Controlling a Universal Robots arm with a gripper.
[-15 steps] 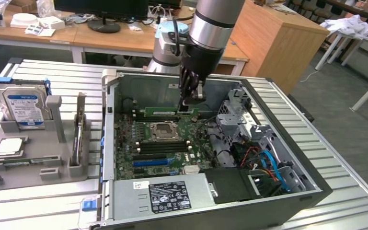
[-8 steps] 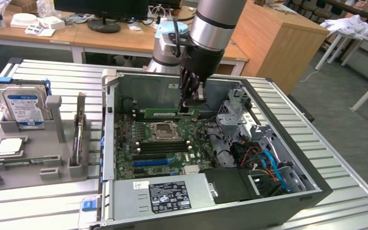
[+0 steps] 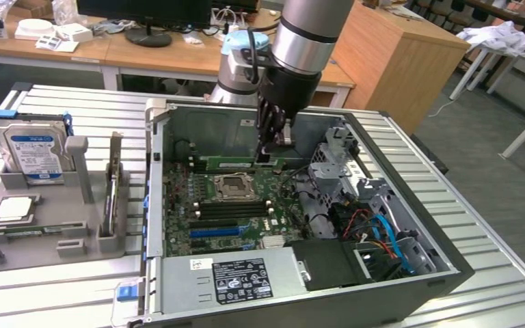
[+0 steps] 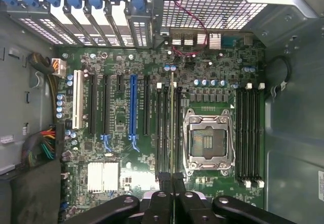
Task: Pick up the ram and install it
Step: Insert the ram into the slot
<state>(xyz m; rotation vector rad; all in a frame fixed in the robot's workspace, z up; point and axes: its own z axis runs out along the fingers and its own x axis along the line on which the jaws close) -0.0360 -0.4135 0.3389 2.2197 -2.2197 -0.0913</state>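
The ram [image 3: 230, 164] is a narrow green stick standing on edge inside the open computer case, along the memory slots on the far side of the CPU socket [image 3: 233, 184]. My gripper [image 3: 270, 156] reaches down into the case, shut on the stick's end toward the exterior view's right. In the wrist view the ram [image 4: 172, 128] appears edge-on as a thin line over the black memory slots [image 4: 162, 128] beside the CPU socket [image 4: 207, 143], pinched between my gripper [image 4: 172, 181] fingers. Whether it is fully seated in a slot I cannot tell.
On the exterior view's left, a grey fixture tray [image 3: 52, 246] holds the blue-labelled hard drive [image 3: 30, 154] and a square silver CPU chip [image 3: 14, 208]. Inside the case are a drive cage [image 3: 340, 160], cables [image 3: 381, 232] and the power supply [image 3: 235, 277]. Case walls [image 3: 156, 171] enclose the motherboard.
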